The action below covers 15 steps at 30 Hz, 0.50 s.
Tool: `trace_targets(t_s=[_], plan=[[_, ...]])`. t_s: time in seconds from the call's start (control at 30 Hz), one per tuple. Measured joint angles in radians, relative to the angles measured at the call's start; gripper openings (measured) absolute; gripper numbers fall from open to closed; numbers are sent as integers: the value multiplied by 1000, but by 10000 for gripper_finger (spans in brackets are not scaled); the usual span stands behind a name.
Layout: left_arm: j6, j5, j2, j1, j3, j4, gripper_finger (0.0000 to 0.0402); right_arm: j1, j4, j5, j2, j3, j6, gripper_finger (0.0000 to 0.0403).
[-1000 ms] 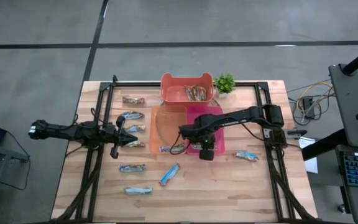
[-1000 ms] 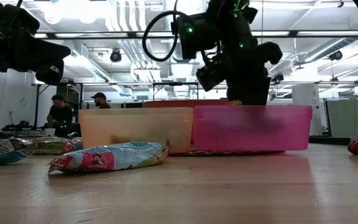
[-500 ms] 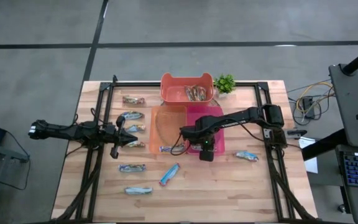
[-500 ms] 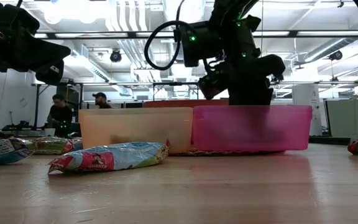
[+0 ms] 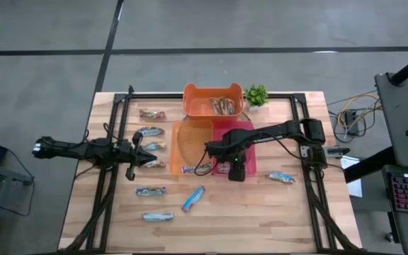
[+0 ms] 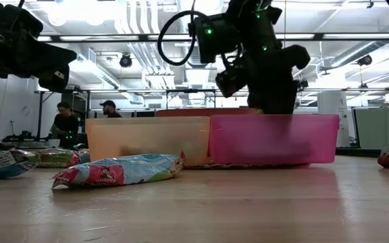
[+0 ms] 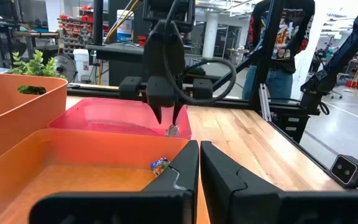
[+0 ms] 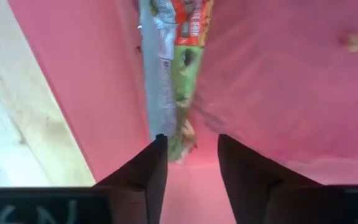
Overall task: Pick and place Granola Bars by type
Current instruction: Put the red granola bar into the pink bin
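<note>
the right pincer (image 8: 191, 158) hangs low inside the pink bin (image 5: 245, 127) with its jaws parted, a green-wrapped bar (image 8: 182, 68) just beyond them, apparently let go there to join its type, while the clenched left pincer (image 5: 142, 154) waits by unsorted bars (image 5: 151, 191) on the tabletop (image 5: 261, 212).

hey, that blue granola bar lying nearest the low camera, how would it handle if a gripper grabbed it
Probably light and a bit floppy: the blue granola bar looks puffy, with crimped ends, so the wrapper would likely crumple. Its glossy film may slip between fingers. Lying flat on the table, it seems unlikely to roll.
</note>
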Motion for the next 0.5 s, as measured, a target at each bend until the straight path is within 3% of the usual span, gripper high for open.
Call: trace_targets(t_s=[0.23, 0.5], plan=[[0, 0, 0, 0, 0, 0, 0, 0, -22, 65, -62, 40, 7, 166], [0, 0, 0, 0, 0, 0, 0, -1, -105, 88, -123, 84, 122, 185]])
